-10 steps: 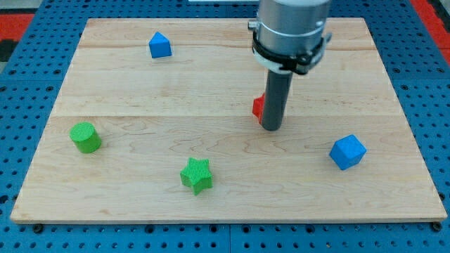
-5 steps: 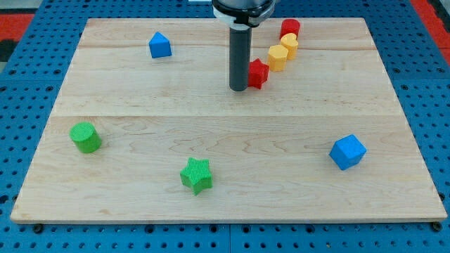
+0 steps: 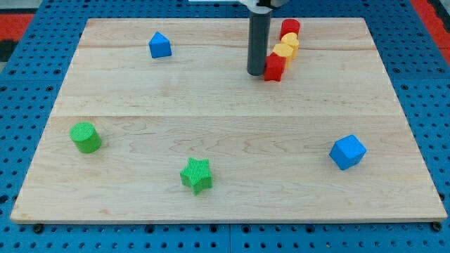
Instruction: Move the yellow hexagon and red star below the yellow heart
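Red and yellow blocks sit bunched in a short diagonal chain near the top of the wooden board (image 3: 105,84), and everything here can be placed from the yellow heart (image 3: 290,40) in that chain. A red cylinder (image 3: 290,28) touches the heart from above. The yellow hexagon (image 3: 283,53) presses against the heart's lower left, and the red star (image 3: 274,67) touches the hexagon just below and left of that. So both task blocks lie on the heart's lower-left side, packed tight.

The rod's tip (image 3: 256,72) stands on the board just left of the star, touching it or very nearly so. There are no jaws on this arm, nothing to open or close; it only shoves with that bare end.

My reading is that the pushing step is nearly finished, with the blocks gathered under the heart. What remains, if anything, is a small nudge toward the view's right so the star and hexagon sit more squarely beneath the heart, done gently so the heart and cylinder are not knocked away.

The rod hangs straight down from the top edge, upright, its upper body cut off by the frame.

Far from the heart lie a blue block (image 3: 160,45), a green cylinder (image 3: 86,137), a green star (image 3: 196,175) and a blue cube (image 3: 347,152).
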Robot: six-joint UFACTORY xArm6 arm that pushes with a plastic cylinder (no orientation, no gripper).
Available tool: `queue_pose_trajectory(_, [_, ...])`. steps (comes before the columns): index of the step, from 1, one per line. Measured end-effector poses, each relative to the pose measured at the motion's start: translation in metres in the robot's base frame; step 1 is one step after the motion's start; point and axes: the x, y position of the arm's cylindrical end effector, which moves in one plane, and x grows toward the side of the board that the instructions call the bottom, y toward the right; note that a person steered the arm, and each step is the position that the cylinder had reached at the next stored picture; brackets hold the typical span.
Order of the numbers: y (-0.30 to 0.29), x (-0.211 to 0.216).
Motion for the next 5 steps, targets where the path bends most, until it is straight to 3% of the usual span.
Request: queue_pose_trajectory(5, [-0.010,0.002])
